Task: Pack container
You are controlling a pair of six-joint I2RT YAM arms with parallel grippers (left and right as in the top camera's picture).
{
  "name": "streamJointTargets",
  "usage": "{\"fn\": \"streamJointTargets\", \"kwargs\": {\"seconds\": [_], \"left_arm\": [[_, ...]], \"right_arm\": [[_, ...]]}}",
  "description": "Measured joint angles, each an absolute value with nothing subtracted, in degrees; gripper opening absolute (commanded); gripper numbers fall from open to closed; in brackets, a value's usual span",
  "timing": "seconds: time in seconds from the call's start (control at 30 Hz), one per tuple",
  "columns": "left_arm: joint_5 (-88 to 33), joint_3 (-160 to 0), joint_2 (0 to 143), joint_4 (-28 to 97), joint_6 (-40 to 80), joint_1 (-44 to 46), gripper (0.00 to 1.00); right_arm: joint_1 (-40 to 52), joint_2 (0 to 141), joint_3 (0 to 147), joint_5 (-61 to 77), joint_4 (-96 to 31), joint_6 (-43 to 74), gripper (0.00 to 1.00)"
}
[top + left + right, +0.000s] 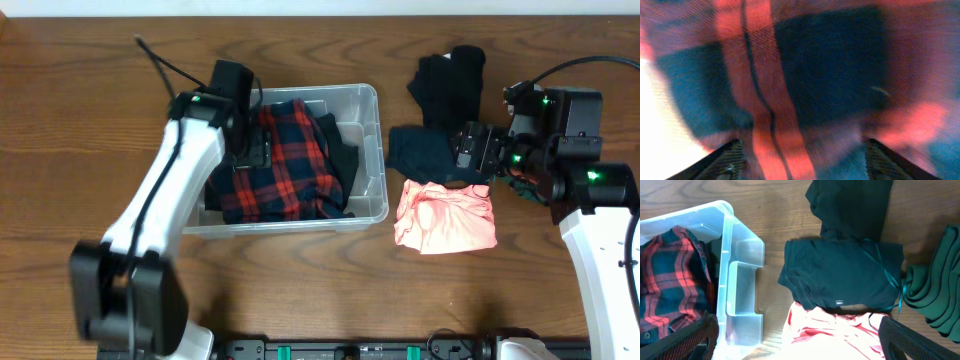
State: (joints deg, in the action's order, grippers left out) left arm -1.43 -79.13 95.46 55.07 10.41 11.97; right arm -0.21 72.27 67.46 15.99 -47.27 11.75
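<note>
The container [368,108] is a clear plastic bin left of the table's centre; its corner also shows in the right wrist view [742,245]. A red and navy plaid shirt [285,165] lies in it over a dark garment [343,152]. My left gripper [256,150] is down in the bin, open, with its fingers spread against the plaid shirt [830,65], which fills the left wrist view [800,150]. My right gripper [462,152] is open and empty, and hovers over the garments right of the bin [797,340].
Right of the bin lie a navy garment [420,150] [840,275], a pink garment [445,215] [840,335], a black garment [450,80] [850,205] and a folded green garment [940,290] under the right arm. The rest is wooden tabletop [90,120].
</note>
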Motion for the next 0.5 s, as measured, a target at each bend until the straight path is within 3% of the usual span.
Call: {"fn": "streamJointTargets", "kwargs": {"seconds": [0.3, 0.47, 0.5], "left_arm": [[0.97, -79.88, 69.52, 51.57, 10.46, 12.27, 0.87], [6.28, -79.9, 64.31, 56.82, 10.83, 12.12, 0.89], [7.55, -79.9, 63.86, 58.46, 11.16, 11.9, 0.89]], "right_arm": [[-0.21, 72.27, 67.46, 16.14, -47.24, 12.29, 0.99], [-0.21, 72.27, 67.46, 16.99, -46.87, 16.27, 0.99], [-0.21, 72.27, 67.46, 17.04, -46.35, 16.95, 0.95]]}}
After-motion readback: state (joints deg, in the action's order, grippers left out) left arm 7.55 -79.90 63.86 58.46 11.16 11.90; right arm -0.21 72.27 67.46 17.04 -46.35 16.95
